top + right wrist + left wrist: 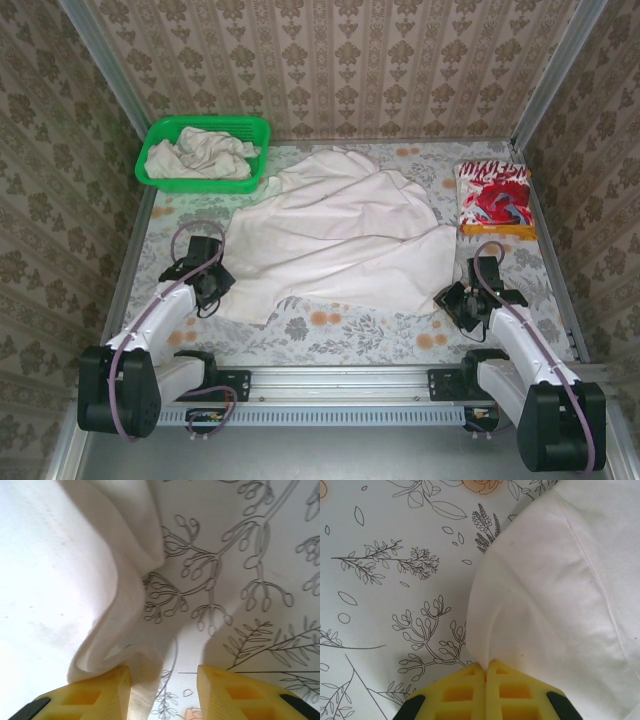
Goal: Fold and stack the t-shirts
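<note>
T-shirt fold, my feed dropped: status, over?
Left hand shut on corner of spread t-shirt. Right hand open at its edge. Green basket, folded red-and-white shirt beyond.

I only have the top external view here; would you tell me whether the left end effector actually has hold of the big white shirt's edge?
Observer: Yes. In the left wrist view, the left end effector is shut, with a bit of the white shirt pinched between its yellow fingers.
Operator: Thank you. Does the right one grip the other side?
Observer: No. The right end effector stands open. The shirt's rolled edge lies against one finger, and the flowered tablecloth shows through the gap.
</note>
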`<state>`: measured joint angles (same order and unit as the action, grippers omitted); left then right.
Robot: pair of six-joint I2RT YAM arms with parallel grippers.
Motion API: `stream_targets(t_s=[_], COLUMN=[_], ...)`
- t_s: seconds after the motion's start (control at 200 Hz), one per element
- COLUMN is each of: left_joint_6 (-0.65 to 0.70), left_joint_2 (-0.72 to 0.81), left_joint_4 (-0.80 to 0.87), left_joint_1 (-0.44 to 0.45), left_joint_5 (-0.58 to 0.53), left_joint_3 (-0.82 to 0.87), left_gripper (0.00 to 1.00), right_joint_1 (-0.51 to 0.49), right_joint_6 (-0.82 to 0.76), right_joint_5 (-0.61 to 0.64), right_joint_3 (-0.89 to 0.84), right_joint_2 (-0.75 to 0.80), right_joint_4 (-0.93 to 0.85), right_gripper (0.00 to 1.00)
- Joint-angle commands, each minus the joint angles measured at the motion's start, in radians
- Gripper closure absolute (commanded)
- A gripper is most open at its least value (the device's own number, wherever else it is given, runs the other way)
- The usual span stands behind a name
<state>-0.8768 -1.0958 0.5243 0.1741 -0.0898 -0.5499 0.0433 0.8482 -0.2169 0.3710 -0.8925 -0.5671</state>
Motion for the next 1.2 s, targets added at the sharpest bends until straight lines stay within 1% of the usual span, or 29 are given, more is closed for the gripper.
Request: stream_targets(t_s=[0.0,0.11,0.21,0.31,0.425,0.59,0.64,0.71,0.84,1.06,1.195], left_joint_6=[0.019,0.018,0.019,0.028,0.038,0.038,0.035,0.032,0.027,0.025,0.025], left_joint_2=[-0.007,-0.009,-0.013,-0.025,-0.034,-0.029,-0.030,-0.033,-0.035,-0.033,-0.035], left_joint_4=[-0.005,-0.010,-0.017,-0.021,-0.020,-0.023,-0.026,-0.033,-0.036,-0.040,-0.042], left_joint_1=[-0.010,-0.009,-0.008,-0.009,-0.008,-0.008,-0.010,-0.008,-0.010,-0.009,-0.009], left_joint_5=[0.005,0.006,0.014,0.022,0.030,0.025,0.025,0.028,0.033,0.027,0.029], left_joint_3=[0.011,0.014,0.020,0.024,0.018,0.018,0.019,0.023,0.028,0.036,0.039], left_gripper=[1.00,1.00,1.00,1.00,1.00,1.00,1.00,1.00,1.00,1.00,1.00], right_joint_1=[-0.003,-0.003,-0.002,-0.002,-0.002,-0.002,-0.003,-0.003,-0.008,-0.078,-0.113], right_joint_6=[0.019,0.041,0.076,0.098,0.106,0.029,0.011,-0.024,-0.084,-0.090,-0.090], right_joint_5=[-0.054,-0.052,-0.051,-0.080,-0.098,-0.001,0.014,0.036,0.084,0.137,0.150], right_joint_3=[-0.016,-0.034,-0.062,-0.098,-0.107,-0.007,0.015,0.042,0.100,0.107,0.126], right_joint_2=[0.056,0.141,0.202,0.203,0.185,0.213,0.201,0.153,0.043,-0.066,-0.123], right_joint_4=[0.026,-0.006,-0.025,0.003,0.007,-0.133,-0.159,-0.190,-0.233,-0.201,-0.190], right_gripper=[0.59,0.50,0.38,0.34,0.32,0.34,0.37,0.44,0.51,0.58,0.58])
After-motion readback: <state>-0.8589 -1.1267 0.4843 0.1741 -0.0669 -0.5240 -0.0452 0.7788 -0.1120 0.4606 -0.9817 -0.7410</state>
